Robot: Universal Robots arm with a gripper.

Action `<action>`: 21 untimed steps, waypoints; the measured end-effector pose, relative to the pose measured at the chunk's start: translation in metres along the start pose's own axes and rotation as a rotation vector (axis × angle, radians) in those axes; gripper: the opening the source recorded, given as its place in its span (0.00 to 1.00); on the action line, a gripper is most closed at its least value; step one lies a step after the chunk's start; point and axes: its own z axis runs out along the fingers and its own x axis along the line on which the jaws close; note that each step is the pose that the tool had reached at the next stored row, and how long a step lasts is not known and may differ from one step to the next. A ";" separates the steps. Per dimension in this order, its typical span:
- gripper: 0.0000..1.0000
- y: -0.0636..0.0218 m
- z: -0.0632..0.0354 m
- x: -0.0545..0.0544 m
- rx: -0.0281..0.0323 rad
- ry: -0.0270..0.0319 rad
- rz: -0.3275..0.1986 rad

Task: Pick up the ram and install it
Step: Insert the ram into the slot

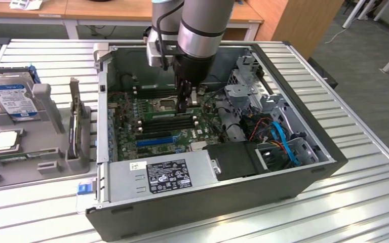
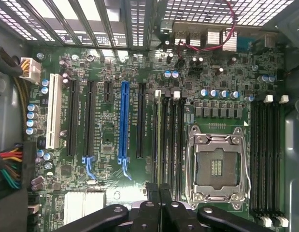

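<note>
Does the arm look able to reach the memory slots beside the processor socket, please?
Probably yes: the case's side is open, and the fingers hang just over the memory slots with only a memory stick visible between.

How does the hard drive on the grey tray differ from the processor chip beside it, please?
The hard drive is larger, oblong, with a blue and white label; the processor chip is smaller, square, plain silver. The hard drive seems propped at a tilt; the processor chip lies flatter. Both sit on the grey tray.
</note>
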 end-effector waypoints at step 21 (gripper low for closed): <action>0.11 -0.0004 0.0063 0.000 0.0009 -0.0011 0.018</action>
